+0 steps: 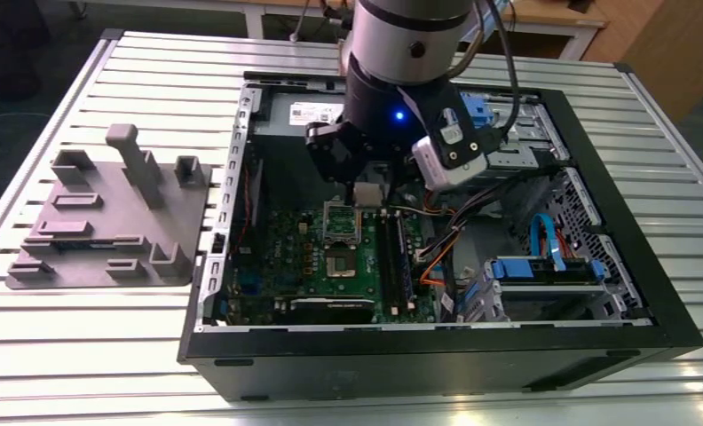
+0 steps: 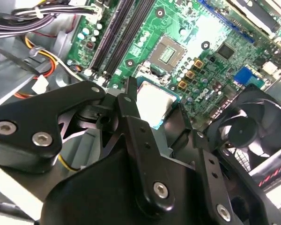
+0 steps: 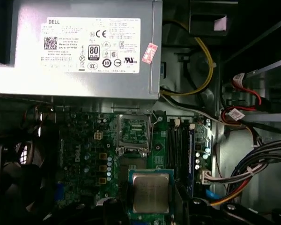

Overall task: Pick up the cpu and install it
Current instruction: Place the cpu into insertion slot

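Exterior view shows a ribbed silver metal table (image 1: pixel 91 355) carrying an open black computer case (image 1: pixel 446 351). A green motherboard (image 1: pixel 287 253) lies flat inside, and the arm's black gripper (image 1: pixel 369 188) hangs over it. In the second wrist view the jaws are pinching opposite edges of the cpu (image 2: pixel 154 101), a small flat square chip with a silvery-grey top, held level above the board. Being square, it has no long axis; the open square socket (image 2: pixel 168 51) lies just beyond the jaws, apart from the chip, its sides seemingly near parallel to the chip's.
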You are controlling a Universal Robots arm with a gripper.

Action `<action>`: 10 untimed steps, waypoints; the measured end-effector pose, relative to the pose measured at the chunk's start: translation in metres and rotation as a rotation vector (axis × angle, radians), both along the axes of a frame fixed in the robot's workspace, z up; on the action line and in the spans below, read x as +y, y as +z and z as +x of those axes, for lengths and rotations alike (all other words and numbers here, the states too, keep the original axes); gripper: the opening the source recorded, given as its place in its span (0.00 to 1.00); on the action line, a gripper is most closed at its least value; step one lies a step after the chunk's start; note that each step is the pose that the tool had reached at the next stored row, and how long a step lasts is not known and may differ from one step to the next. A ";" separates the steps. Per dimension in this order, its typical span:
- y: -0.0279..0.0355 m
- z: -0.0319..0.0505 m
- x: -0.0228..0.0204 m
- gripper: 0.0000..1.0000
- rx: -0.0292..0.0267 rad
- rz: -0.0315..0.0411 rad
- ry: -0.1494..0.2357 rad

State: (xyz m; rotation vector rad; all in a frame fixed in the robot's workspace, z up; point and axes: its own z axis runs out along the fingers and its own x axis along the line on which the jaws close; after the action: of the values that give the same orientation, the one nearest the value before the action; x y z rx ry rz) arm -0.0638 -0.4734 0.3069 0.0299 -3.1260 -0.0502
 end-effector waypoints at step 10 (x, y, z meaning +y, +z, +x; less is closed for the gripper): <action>-0.0181 -0.0044 -0.0098 0.47 0.0000 0.0000 0.000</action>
State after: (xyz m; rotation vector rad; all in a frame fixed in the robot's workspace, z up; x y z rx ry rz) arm -0.0683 -0.4832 0.2887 0.0295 -3.1260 -0.0501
